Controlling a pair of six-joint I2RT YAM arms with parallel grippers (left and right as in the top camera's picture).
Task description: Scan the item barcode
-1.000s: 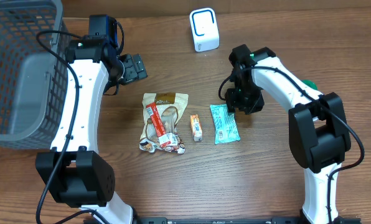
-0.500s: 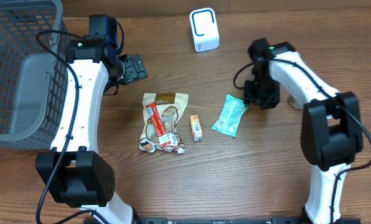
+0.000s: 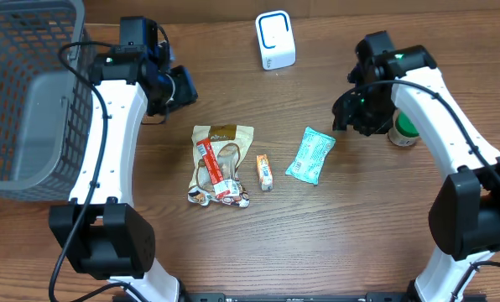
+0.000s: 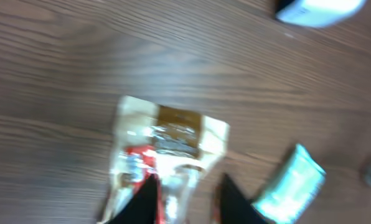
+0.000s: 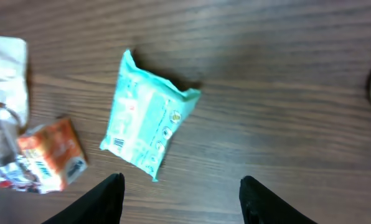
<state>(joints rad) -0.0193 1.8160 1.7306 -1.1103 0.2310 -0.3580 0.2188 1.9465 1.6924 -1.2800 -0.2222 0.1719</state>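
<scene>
1. Three items lie in a loose row mid-table: a tan plastic pouch with a red label strip (image 3: 221,161), a small orange carton (image 3: 265,171) and a teal foil packet (image 3: 310,155). They are spread apart, probably so each can be picked up singly.
2. The teal foil packet looks like the item to scan. It lies flat and tilted, at 7 o'clock from the right gripper (image 5: 180,186) and at 5 o'clock from the white box-shaped scanner (image 3: 275,40).
3. The right gripper's jaws are wide apart and empty. It hangs above the table with the packet clear of both fingers, which suits either a fresh approach or a regrasp.
4. The left gripper (image 4: 187,196) has its jaws narrowed to a slim gap, grasping nothing. It hovers at 11 o'clock from the tan pouch, well apart from it, moving fast beside the grey mesh basket (image 3: 15,50).
5. The scanner stands at the table's 12 o'clock edge with its window facing the arms, so an item has to be carried up to it.
6. A green-topped round container (image 3: 403,127) sits just beside the right arm, at 3 o'clock from the packet.
7. A barcode block shows on the packet's lower corner, facing up. The carton has dark print too. No brand or text is readable, all of it being too blurred.
</scene>
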